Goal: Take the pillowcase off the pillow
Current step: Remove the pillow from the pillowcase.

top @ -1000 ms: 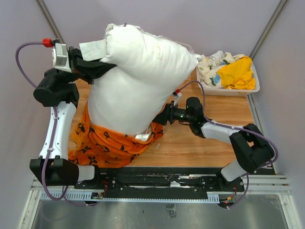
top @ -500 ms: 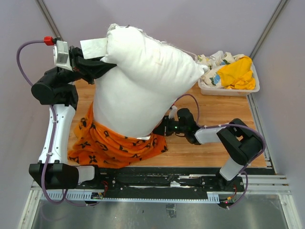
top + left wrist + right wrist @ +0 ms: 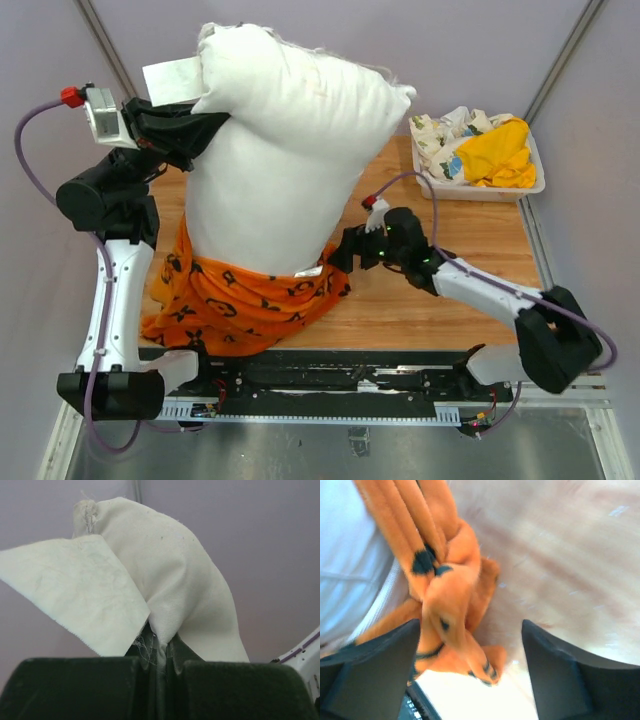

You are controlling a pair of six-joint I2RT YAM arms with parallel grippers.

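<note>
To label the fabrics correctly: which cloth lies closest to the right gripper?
The orange pillowcase with black motifs, bunched around the lower end of the pillow, beside the open right gripper. The yellow cloth and floral cloth lie apart in the white bin.

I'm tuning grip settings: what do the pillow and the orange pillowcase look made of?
Pillow: matte white woven cloth, likely cotton; weave and frayed threads show at the pinched corner. Pillowcase: soft, thin orange printed fabric, fibre unclear; it bunches in loose folds.

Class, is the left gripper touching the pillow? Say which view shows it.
Touching. The left wrist view shows the left gripper shut on a corner of the pillow, the white fabric pinched between its jaws.
</note>
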